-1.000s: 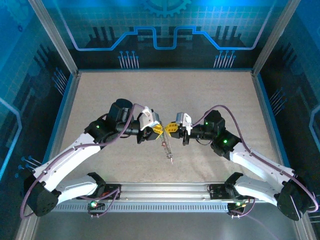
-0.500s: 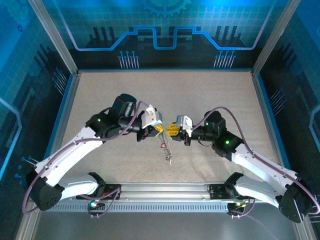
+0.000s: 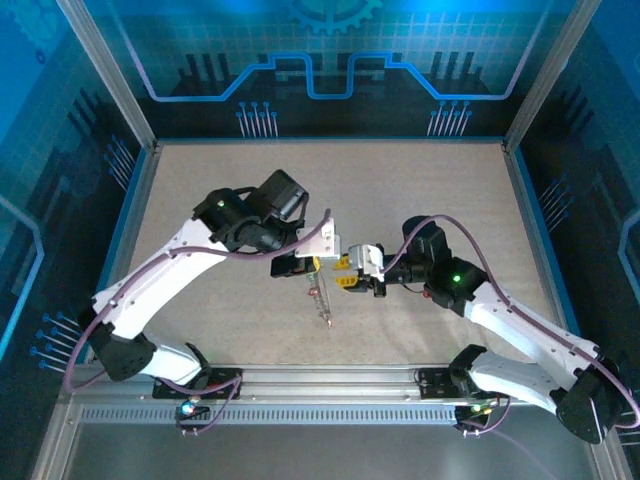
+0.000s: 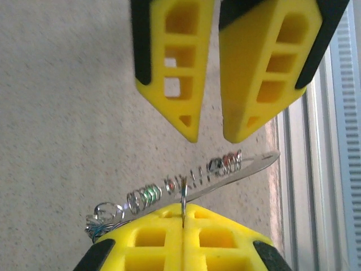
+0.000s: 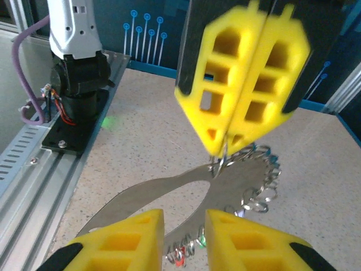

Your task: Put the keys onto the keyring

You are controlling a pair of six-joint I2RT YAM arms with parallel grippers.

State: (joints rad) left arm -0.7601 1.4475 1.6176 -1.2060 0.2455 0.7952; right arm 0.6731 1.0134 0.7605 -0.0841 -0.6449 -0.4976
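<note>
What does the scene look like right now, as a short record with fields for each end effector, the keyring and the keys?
left end effector: shut, tips pinching a thin wire of the keyring
right end effector: open, holding nothing, tips facing the left one
keyring: hangs from the left end effector over the table
keys: green and red heads among small wire rings along the band

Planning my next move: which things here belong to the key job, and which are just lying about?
Job: keyring; keys strung along it; left hand, pinching a small ring; right hand, open.
Just there: table; front rail.
</note>
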